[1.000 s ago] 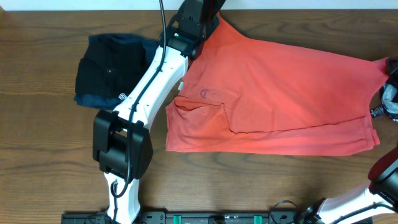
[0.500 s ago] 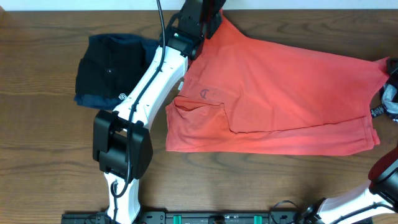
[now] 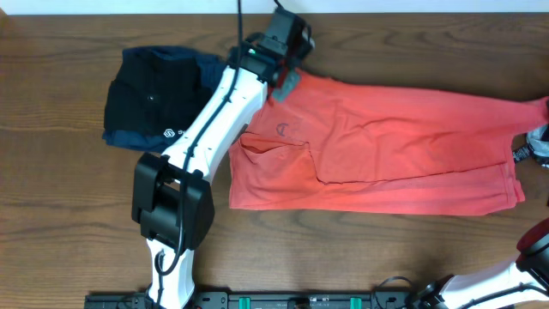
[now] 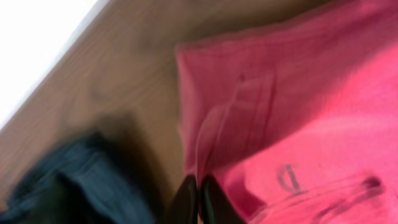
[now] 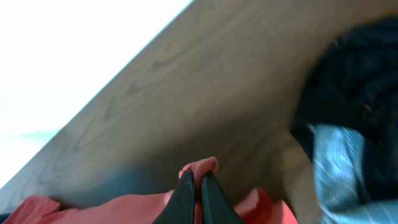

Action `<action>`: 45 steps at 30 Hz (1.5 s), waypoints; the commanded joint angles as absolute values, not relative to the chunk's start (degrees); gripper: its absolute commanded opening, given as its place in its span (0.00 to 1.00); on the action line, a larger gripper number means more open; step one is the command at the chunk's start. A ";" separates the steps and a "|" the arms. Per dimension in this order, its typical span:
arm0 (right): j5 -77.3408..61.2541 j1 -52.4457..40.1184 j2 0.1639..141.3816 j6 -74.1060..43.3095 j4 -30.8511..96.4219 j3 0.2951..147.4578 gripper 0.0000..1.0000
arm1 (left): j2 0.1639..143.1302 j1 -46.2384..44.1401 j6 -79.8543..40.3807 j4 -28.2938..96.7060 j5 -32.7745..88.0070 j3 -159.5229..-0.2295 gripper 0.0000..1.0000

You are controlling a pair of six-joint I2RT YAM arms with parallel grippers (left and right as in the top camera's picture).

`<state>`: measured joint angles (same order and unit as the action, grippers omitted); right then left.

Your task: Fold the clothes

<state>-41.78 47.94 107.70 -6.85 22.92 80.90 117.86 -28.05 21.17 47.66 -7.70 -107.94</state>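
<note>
The left jaws are together, clamped on a fold of the shirt [image 4: 323, 93] at its far-left corner. The right jaws are likewise pinched on a small bunch of the same red cloth at the far-right corner. Holding both far corners probably keeps the far edge stretched between the 2 arms, so it can be carried toward the near edge as 1 straight fold.

The left arm [image 3: 214, 120] reaches over the shirt's left side. The shirt is coral-red and lies spread on the surface [image 3: 51, 215] from the middle out to the right. It is mostly flat, with long shallow creases running left to right. A small dark logo [image 3: 283, 130] sits near its left end, and a sleeve [image 3: 276, 163] is tucked over below it. The dark pile [image 3: 154, 99] of black and navy pieces lies just left of the arm, apart from the shirt.
</note>
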 commanded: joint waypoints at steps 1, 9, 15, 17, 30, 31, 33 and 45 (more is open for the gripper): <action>-43.99 48.84 107.79 -2.57 24.91 80.90 0.02 | 116.90 -29.34 20.69 52.60 -6.00 -108.62 0.06; -43.97 48.80 107.79 -2.48 26.13 80.90 0.02 | 116.90 -30.26 20.67 66.43 -4.86 -108.62 0.06; -41.47 48.86 107.79 -2.46 30.33 80.93 0.01 | 116.90 -30.26 20.64 73.25 -2.24 -108.62 0.06; -36.80 48.84 107.79 -2.48 33.93 80.90 0.01 | 116.90 -30.26 20.47 74.83 0.43 -108.62 0.06; -27.07 48.80 107.79 -1.65 42.22 80.90 0.03 | 116.90 -30.24 20.49 74.74 2.20 -108.60 0.07; -26.46 48.80 107.79 -1.63 42.50 80.90 0.02 | 116.90 -30.24 20.49 74.74 2.20 -108.60 0.07; -25.39 48.80 107.79 -1.65 42.94 80.90 0.02 | 116.90 -30.24 20.49 74.78 2.20 -108.60 0.08; -20.75 48.84 107.79 -3.33 43.35 80.88 0.87 | 116.90 -30.13 20.69 74.87 0.54 -108.60 0.41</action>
<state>-23.40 48.73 107.70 -2.68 43.20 80.88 117.86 -30.44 21.04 74.72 1.26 -107.94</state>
